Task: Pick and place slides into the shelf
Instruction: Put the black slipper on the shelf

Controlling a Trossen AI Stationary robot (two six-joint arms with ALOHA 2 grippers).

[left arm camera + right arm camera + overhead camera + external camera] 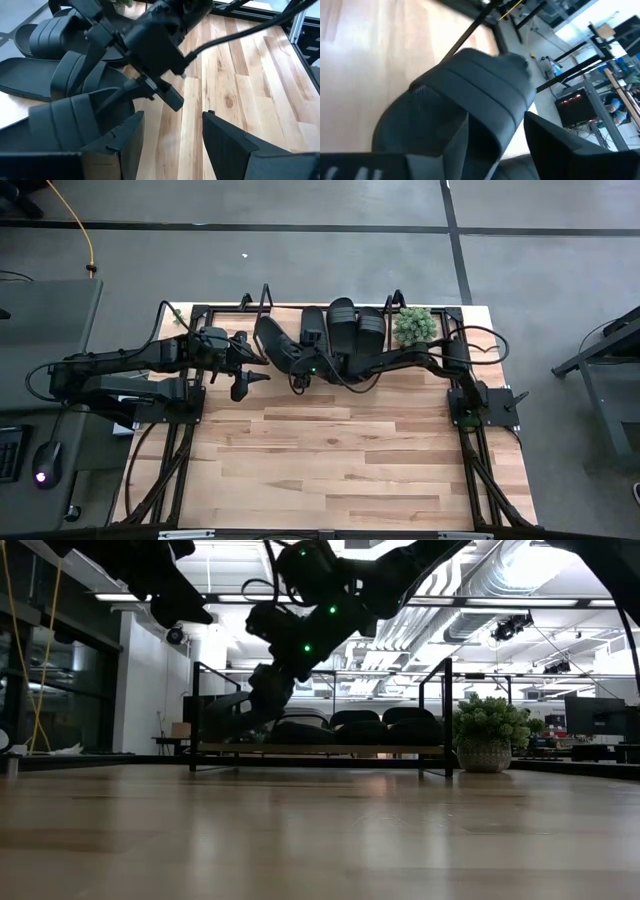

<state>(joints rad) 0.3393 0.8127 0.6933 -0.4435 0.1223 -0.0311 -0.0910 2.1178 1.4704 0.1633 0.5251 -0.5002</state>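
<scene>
No brand mark or writing can be read on any of the slides or on the shelf (446,313). From above, the shelf runs along the upper middle of the frame, with three black slides lying side by side on it just left of a small potted plant (414,325). The fourth slide (274,340) sits at the shelf's left part, tilted, under the right gripper (297,380), whose arm reaches in from the right of the frame. The right wrist view alone shows that contact up close: this slide's ribbed strap (485,100) fills the middle of the frame, with one dark finger (547,145) to its right and the other low beside its edge, so the jaws stand fairly wide around the strap; whether they actually press on it is hard to tell here. The left wrist view alone shows the left gripper (172,135) with its jaws well apart and nothing between them, only bare wooden tabletop (250,75). From above, it hovers left of the shelf. The low view shows the shelf's board raised on thin black end frames, the slides as dark humps upon it.
</scene>
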